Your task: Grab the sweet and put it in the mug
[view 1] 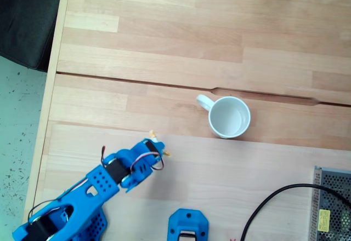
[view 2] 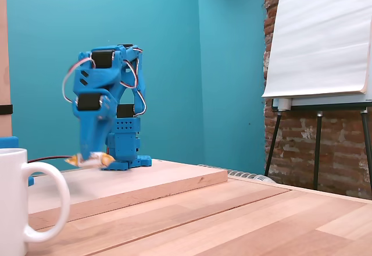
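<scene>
Wooden table [view 1: 164,38] with white mug [view 1: 230,117]

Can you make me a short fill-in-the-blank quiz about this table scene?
1. The blue gripper is shut on the tiny wrapped ____.
2. The plain white ceramic mug stands upright and its inside is ____.
3. In a fixed view, the sweet is held just above the wooden ____.
Missing words: sweet; empty; board.

You have one plain white ceramic mug [view 1: 230,117], one tiny wrapped sweet with orange-yellow twisted ends [view 2: 90,160], one blue plastic arm [view 1: 82,197], one black cable [view 1: 274,205], one perforated metal box [view 1: 332,205] and one easel-mounted white flipchart [view 2: 319,41].
</scene>
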{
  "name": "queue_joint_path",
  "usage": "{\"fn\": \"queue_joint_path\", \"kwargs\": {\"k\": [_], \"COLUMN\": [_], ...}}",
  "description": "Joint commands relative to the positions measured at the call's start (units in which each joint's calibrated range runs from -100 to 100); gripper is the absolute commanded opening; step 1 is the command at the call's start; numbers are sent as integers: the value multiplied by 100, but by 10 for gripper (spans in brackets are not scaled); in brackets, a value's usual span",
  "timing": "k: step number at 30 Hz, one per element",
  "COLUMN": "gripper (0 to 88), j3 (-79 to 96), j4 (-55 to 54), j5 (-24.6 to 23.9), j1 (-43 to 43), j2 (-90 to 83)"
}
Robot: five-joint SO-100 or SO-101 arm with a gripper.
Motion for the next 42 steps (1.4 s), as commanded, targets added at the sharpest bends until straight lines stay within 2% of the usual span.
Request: {"fn": "queue_joint_path", "kwargs": {"k": [1,11,16,28,42], "gripper": [35,42,42,42,42], "j3": [-533,-1390,-2273,-4530,-5788], "j4": [-46,-54,2,43,-62], "j5": [10,10,5,0,-5], "j1": [284,407,785,1075,988], "j2": [-611,-550,-473,2419,2797]}}
